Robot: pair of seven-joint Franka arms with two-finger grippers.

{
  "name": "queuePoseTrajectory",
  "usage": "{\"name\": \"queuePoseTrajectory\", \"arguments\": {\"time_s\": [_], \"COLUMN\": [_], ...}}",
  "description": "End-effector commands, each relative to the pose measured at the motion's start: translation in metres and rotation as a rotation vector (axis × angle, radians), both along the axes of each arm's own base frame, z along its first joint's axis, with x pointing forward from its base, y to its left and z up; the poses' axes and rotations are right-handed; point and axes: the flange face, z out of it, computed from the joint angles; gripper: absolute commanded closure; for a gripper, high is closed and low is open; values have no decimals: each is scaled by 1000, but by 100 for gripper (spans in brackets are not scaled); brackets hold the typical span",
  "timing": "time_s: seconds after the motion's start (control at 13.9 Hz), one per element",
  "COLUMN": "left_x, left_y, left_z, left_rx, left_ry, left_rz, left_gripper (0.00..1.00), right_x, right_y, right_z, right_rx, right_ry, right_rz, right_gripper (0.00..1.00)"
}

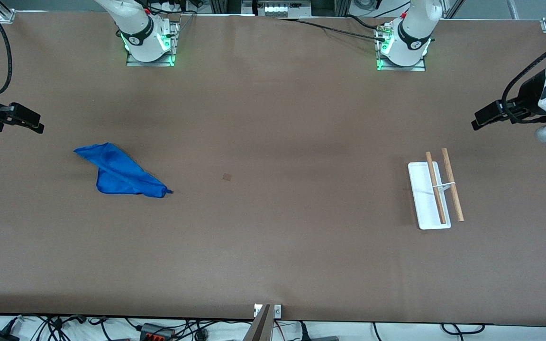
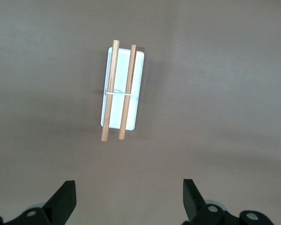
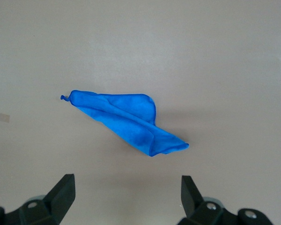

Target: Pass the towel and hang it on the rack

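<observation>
The blue towel [image 1: 119, 171] lies crumpled flat on the brown table toward the right arm's end; it also fills the middle of the right wrist view [image 3: 126, 119]. My right gripper [image 1: 40, 127] hangs open and empty over the table's edge at that end, up above the towel [image 3: 128, 192]. The rack [image 1: 423, 199], a white base with two wooden rods, stands toward the left arm's end. My left gripper [image 1: 476, 124] hovers open and empty above the table near the rack [image 2: 119, 101], with its fingers [image 2: 65, 197] spread wide.
A small dark square mark [image 1: 227, 177] sits on the table between towel and rack. Both arm bases [image 1: 150, 40] stand along the edge farthest from the front camera. Cables [image 1: 159, 329] run below the nearest edge.
</observation>
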Motion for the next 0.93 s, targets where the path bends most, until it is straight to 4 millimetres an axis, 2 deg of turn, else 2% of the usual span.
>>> {"name": "queuePoseTrajectory", "arguments": {"time_s": [0.0,0.86], "left_x": [6,7], "left_y": [-3,-5], "left_z": [5,4], "left_rx": [-21,-17], "left_ry": [1,4], "left_rz": [-8,-13], "left_gripper": [0,0], "right_x": [-1,0], "right_y": [0,2], "right_z": [1,1], "right_rx": [-16,-7], "right_ry": [2,1], "right_rz": [14,13], "right_gripper": [0,0]}}
